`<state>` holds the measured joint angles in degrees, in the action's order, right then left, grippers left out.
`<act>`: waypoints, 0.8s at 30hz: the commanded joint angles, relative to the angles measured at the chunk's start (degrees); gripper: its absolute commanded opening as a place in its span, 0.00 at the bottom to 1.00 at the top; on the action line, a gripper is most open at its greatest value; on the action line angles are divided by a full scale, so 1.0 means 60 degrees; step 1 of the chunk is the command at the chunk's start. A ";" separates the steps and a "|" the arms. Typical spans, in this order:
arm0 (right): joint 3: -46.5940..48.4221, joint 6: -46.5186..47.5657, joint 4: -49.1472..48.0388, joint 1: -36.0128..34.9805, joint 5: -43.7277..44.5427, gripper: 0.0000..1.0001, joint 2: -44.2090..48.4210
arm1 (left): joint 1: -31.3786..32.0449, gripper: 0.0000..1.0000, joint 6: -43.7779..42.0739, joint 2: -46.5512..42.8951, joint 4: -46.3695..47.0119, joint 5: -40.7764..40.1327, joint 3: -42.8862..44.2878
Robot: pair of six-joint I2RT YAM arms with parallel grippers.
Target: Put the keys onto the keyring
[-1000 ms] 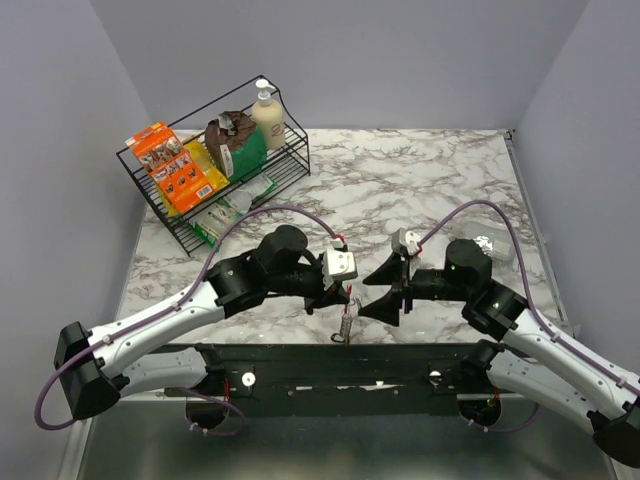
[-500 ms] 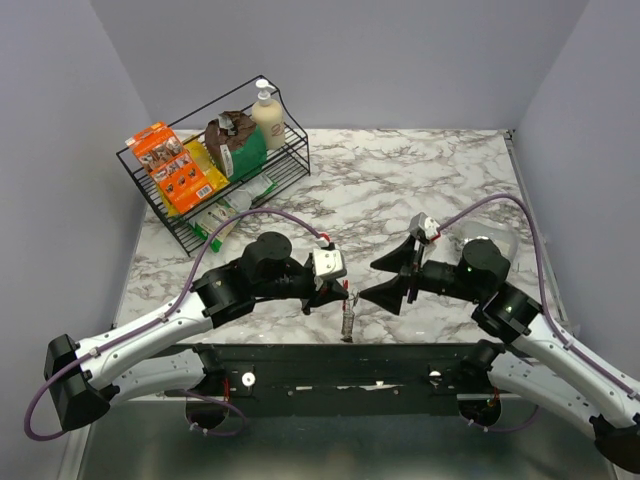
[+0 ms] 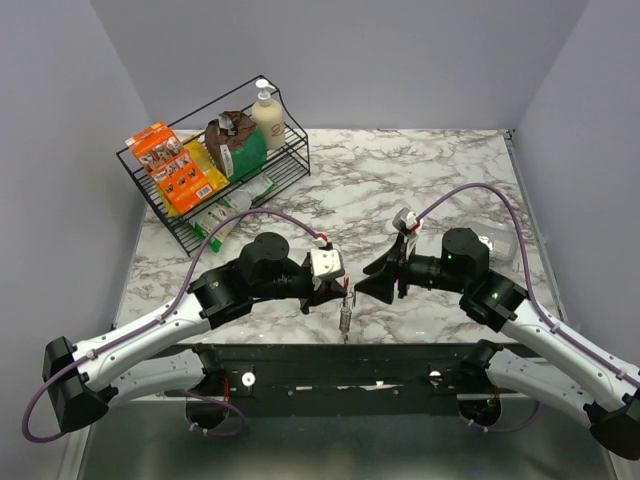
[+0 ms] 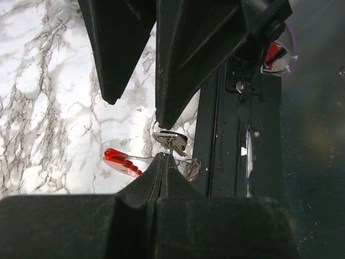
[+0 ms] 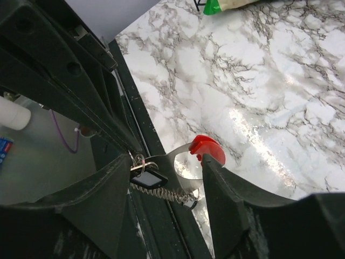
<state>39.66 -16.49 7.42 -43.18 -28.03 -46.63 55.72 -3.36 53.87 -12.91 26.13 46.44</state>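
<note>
Clamping the keyring (image 4: 123, 162), left jaws face parted right jaws

Bright, even; table (image 5: 253, 124) glare; right hand (image 5: 168, 162) maybe soft.

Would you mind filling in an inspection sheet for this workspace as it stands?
Surface: marble table, no spills seen.
Job's things: keyring held above the near edge, red clip to one side, chain hanging; keys bunched at its ring.
Clutter: wire rack with boxes and a pump bottle, far left.
Grippers: left gripper shut on the keyring; right gripper open, fingers either side of it.
Cables: purple cables arch over both arms, away from the fingers.
Surroundings: grey walls; black rail at the near edge.
</note>
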 commanded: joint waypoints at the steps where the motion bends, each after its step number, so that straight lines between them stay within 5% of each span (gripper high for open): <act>1: 0.0099 0.0068 0.0228 -0.0055 -0.0381 0.55 -0.0006 | 0.0000 0.00 -0.0173 -0.0306 0.0115 -0.0253 0.0098; 4: 0.0084 0.0082 0.0184 -0.0055 -0.0586 0.42 -0.0050 | 0.0000 0.00 -0.0173 -0.0321 0.0144 -0.0239 0.0068; 11: 0.0114 0.0170 0.0067 -0.0055 -0.1128 0.33 -0.0284 | 0.0000 0.00 -0.0115 -0.0291 0.0159 -0.0122 0.0083; 14: 0.0128 0.0141 0.0023 -0.0055 -0.1290 0.34 -0.0314 | 0.0000 0.00 -0.0115 -0.0291 0.0144 -0.0122 0.0083; 21: 0.0011 -0.0049 -0.0035 -0.0055 -0.1026 0.56 0.0095 | 0.0000 0.00 -0.0158 -0.0320 0.0086 -0.0063 0.0068; 24: -0.0003 -0.0049 -0.0094 -0.0055 -0.1070 0.56 0.0184 | 0.0000 0.00 -0.0159 -0.0321 0.0100 -0.0034 0.0068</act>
<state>39.66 -16.60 7.40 -43.18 -33.61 -46.89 55.72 -3.62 53.04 -12.97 25.89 46.44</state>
